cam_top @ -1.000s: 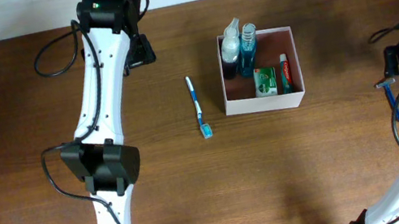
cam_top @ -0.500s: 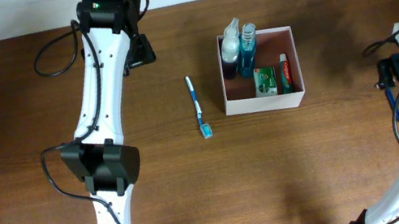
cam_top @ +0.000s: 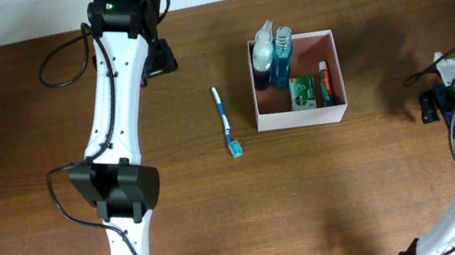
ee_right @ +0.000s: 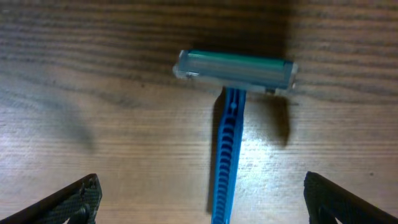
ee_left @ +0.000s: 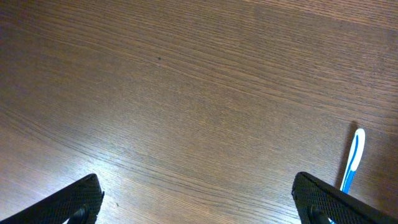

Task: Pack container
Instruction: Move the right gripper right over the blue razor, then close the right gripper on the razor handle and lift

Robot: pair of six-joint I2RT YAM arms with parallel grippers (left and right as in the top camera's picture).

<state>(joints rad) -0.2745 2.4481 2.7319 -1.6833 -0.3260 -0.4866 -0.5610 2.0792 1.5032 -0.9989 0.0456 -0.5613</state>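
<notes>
The toothbrush (cam_top: 225, 122) lies on the table (cam_top: 362, 198) left of the container (cam_top: 301, 117); the razor (ee_right: 229, 124) lies well to its right.

surface (cam_top: 362, 198): brown wood grain is seen | container (cam_top: 301, 120): white outside, reddish-pink inside | razor (ee_right: 227, 162): blue ribbed handle, pale green-grey head | toothbrush (cam_top: 225, 123): blue and white | packet (cam_top: 301, 93): green | bottle (cam_top: 282, 66): blue is shown
</notes>
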